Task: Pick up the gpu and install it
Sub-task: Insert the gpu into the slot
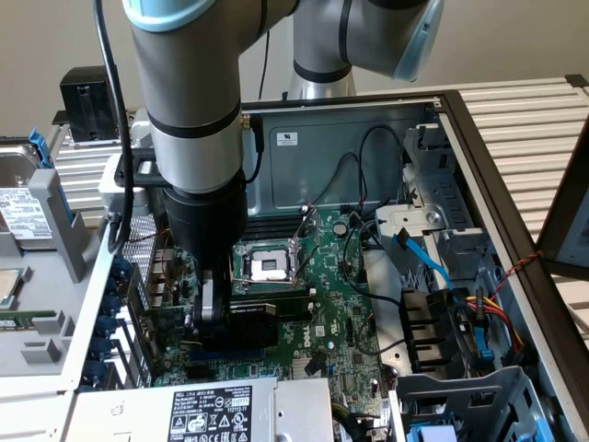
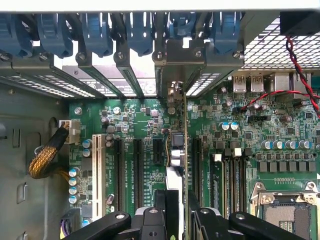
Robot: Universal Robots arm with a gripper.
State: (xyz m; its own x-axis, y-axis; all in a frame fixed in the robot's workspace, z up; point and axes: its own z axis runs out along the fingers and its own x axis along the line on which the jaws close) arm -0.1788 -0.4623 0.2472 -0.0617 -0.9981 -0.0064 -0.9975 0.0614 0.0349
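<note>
The gpu (image 1: 256, 318) stands on edge over the large green motherboard (image 1: 327, 304), its black fan shroud facing away from the CPU socket. My gripper (image 1: 224, 322) is shut on it from above. In the wrist view the gpu (image 2: 176, 150) is edge-on, running from between my gripper's (image 2: 176, 217) two black fingers (image 2: 159, 212) to its silver bracket (image 2: 172, 92) at the case's rear slot openings. It stands in line with the expansion slots (image 2: 137, 165). Its lower edge is hidden, so I cannot tell how deep it sits.
The open PC case holds the empty CPU socket (image 1: 267, 265), RAM slots (image 2: 232, 175) and a power supply (image 1: 202, 410) at the front. Blue slot latches (image 2: 95, 30) line the rear wall. Blue and black cables (image 1: 433, 262) cross the drive-bay side. A hard drive (image 1: 18, 198) lies outside.
</note>
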